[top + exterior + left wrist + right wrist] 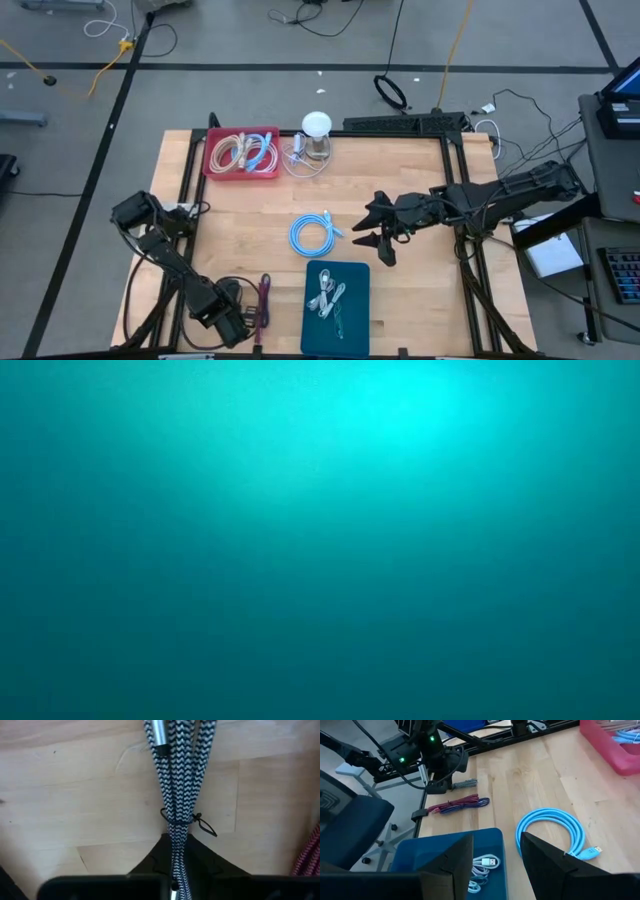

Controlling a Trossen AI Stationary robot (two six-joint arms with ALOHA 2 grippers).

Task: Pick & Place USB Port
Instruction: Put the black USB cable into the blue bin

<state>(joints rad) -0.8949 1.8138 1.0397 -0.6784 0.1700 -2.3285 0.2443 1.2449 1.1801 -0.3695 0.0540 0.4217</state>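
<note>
Your left claw (pixel 176 870) is clamped on a black-and-white braided cable (pixel 177 780), tied in a bundle by a thin black tie (pixel 192 818). Only the left wrist view shows the cable's silver plug (pixel 158 732). From above, that claw (pixel 240 318) sits at the worktop's (pixel 420 200) near left corner, beside a red-and-purple cable (pixel 263 298).

Your right claw (pixel 378 238) hovers mid-worktop with its fingers apart, holding nothing. Below it lie a coiled light-blue USB cable (pixel 312 236) and a blue tray (pixel 335 320) holding white cables (pixel 327 294).

The right wrist view shows a white USB plug (pixel 489 862) in the tray. At the far edge are a red bin (pixel 241 155) of cables and a white round object (pixel 316 126).

The low view is blank teal. No writing is readable.
</note>
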